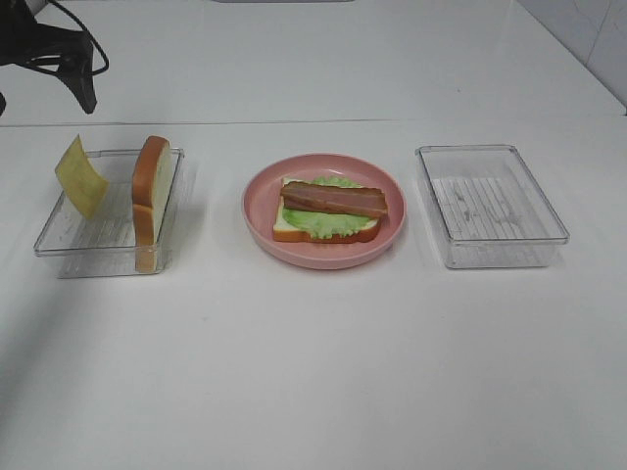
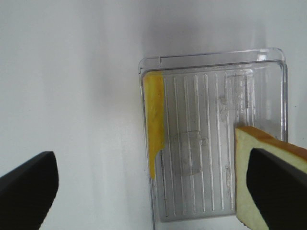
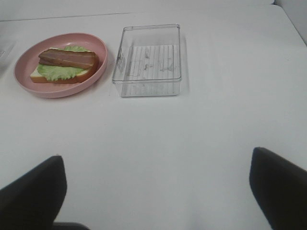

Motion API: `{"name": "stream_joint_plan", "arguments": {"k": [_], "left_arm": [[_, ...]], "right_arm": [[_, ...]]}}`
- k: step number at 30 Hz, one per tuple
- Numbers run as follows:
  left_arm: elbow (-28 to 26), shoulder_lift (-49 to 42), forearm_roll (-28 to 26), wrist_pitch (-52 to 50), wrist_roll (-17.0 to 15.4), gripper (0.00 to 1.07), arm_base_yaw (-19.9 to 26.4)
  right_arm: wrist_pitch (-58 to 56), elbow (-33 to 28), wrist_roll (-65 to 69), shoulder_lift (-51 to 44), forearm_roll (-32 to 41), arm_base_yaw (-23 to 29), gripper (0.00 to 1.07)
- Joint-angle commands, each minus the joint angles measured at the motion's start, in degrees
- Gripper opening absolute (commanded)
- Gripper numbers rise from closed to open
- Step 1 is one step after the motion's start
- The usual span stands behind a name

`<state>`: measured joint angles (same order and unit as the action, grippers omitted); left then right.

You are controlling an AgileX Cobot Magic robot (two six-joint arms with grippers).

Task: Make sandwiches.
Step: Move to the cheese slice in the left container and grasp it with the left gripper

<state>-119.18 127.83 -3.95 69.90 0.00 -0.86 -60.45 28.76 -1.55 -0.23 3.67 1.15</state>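
On the pink plate (image 1: 257, 186) lies an open-topped sandwich: a bread slice (image 1: 286, 231), a green lettuce leaf (image 1: 323, 223) and bacon strips (image 1: 333, 200) on top. In the left clear tray (image 1: 59, 245) a yellow cheese square (image 1: 80, 176) leans on the left wall and a second bread slice (image 1: 154, 191) stands on edge. My left gripper (image 2: 153, 191) hangs open above this tray, with the cheese (image 2: 154, 120) and bread (image 2: 244, 177) below it. My right gripper (image 3: 156, 191) is open over bare table, short of the plate (image 3: 21, 79).
An empty clear tray (image 1: 490, 206) stands to the right of the plate, also seen from the right wrist as the empty tray (image 3: 148, 60). The left arm (image 1: 54, 49) shows at the far left corner. White table stretches in front of the trays.
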Motion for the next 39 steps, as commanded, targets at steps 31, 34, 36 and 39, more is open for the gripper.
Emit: {"name": "stream_joint_plan", "arguments": {"k": [31,34,36,39], "left_arm": [[-0.11,9.00,-0.52,0.74,1.15,0.70,-0.11],[-0.11,9.00,-0.52,0.74,1.09,0.52,-0.11],[-0.11,9.00,-0.52,0.74,0.97,0.43,-0.11],[-0.11,9.00,-0.52,0.69,0.97,0.36,-0.11]], "right_arm": [[0.29,-0.11,-0.74,-1.38,0.34,-0.06,0.98],[0.29,-0.11,-0.74,-1.38,0.34,-0.06,0.98],[0.29,-0.11,-0.74,-1.38,0.34,-0.06,0.98],[0.29,-0.11,-0.74,-1.38,0.34,-0.06,0.98]]}}
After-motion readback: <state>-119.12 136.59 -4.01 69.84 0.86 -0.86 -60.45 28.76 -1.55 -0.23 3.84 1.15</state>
